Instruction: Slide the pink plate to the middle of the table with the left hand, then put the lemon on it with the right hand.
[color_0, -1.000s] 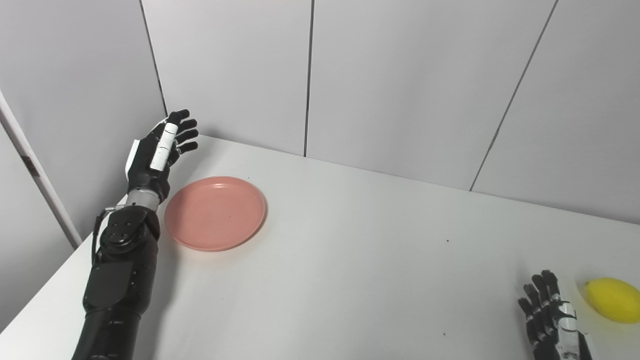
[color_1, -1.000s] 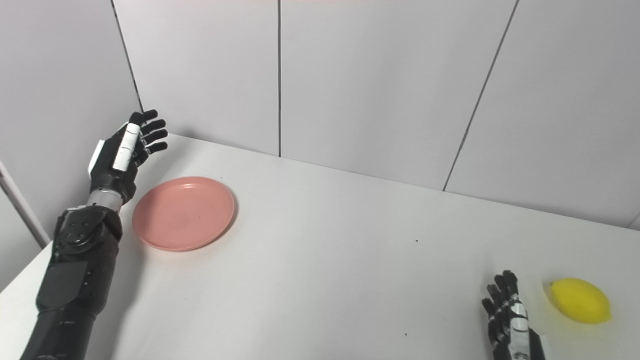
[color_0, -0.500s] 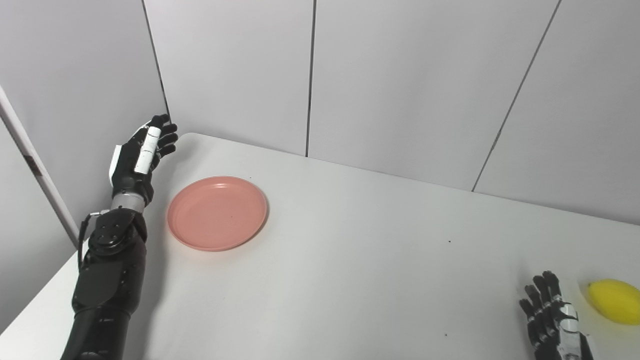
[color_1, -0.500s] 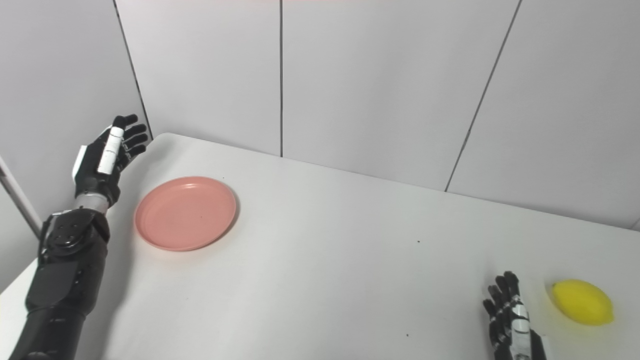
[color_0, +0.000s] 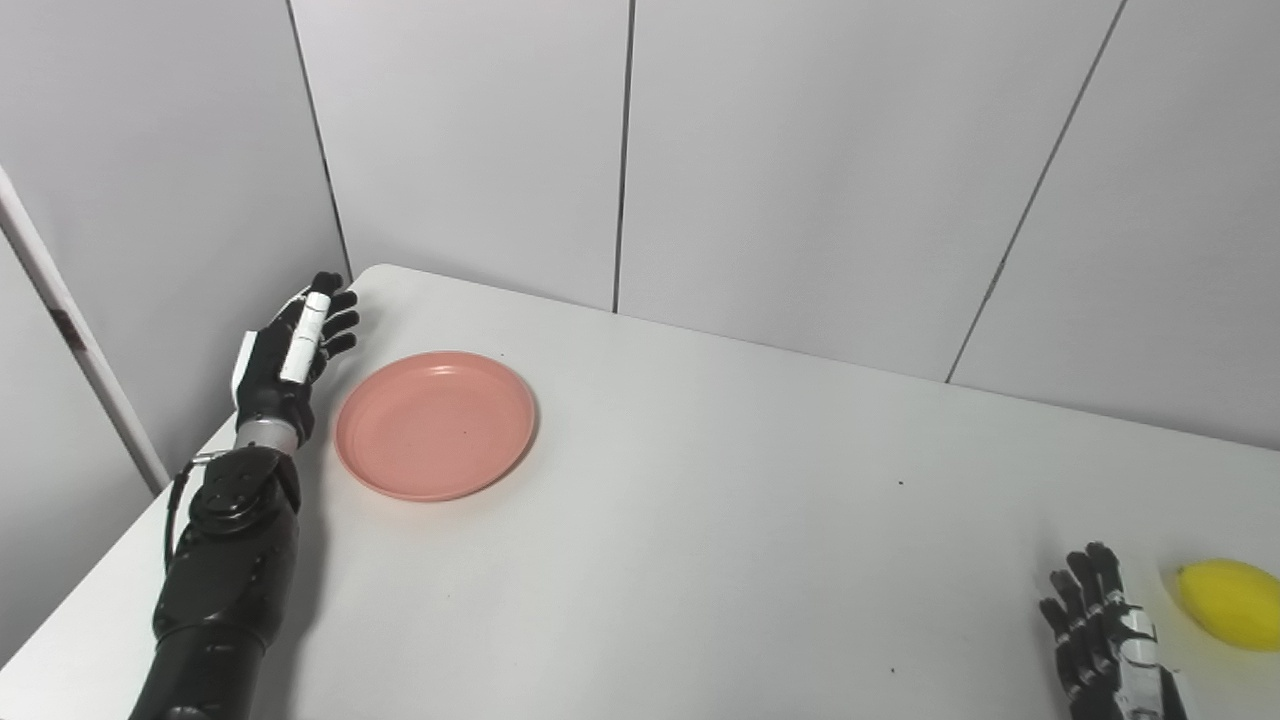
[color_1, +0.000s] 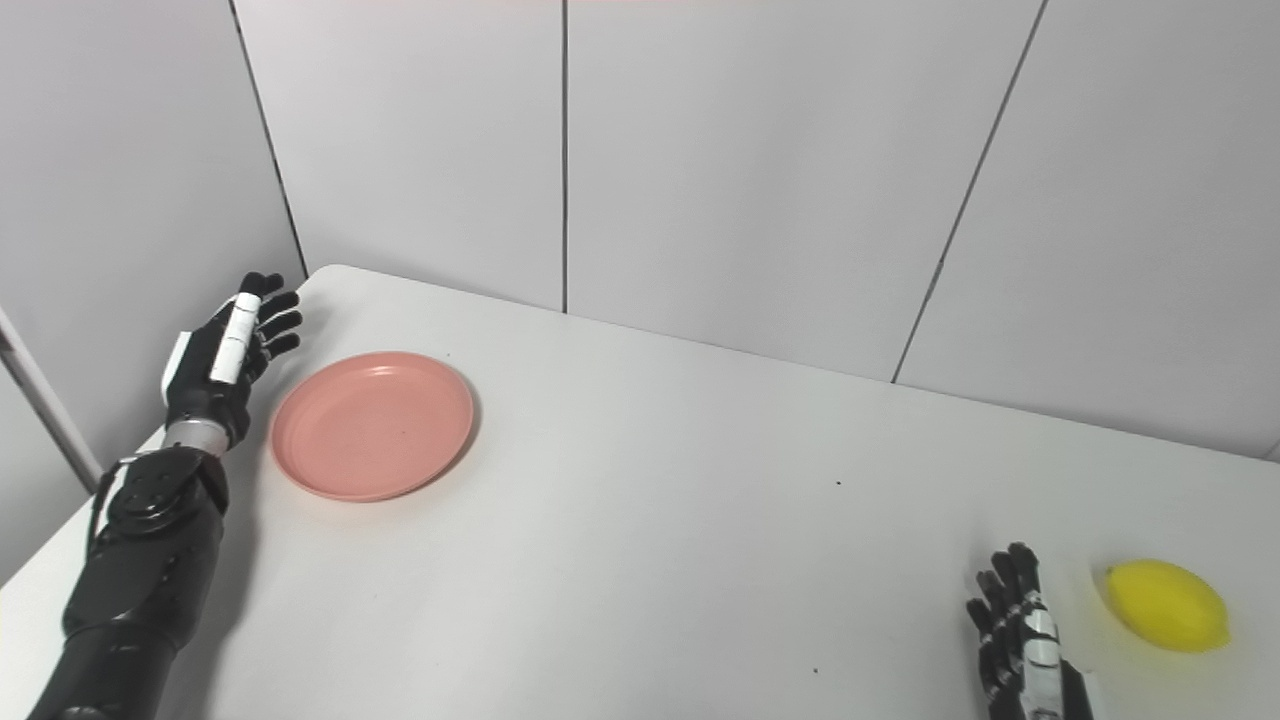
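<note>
Tabletop (color_0: 700, 520): left robot hand (color_0: 290, 350) open beside plate (color_0: 435, 423).

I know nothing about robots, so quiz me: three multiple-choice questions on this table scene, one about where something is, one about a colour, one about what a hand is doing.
1. Where is the lemon?
A. On the plate
B. On the table beside the right hand
C. In the left hand

2. What colour is the plate?
A. Pink
B. Blue
C. Green

3. What is the left hand doing?
A. Gripping the plate
B. Holding the lemon
C. Open beside the plate's left edge, holding nothing

Answers:
1 B: it lies on the table, bottom right.
2 A: plainly pink.
3 C: fingers spread, nothing grasped.
</note>
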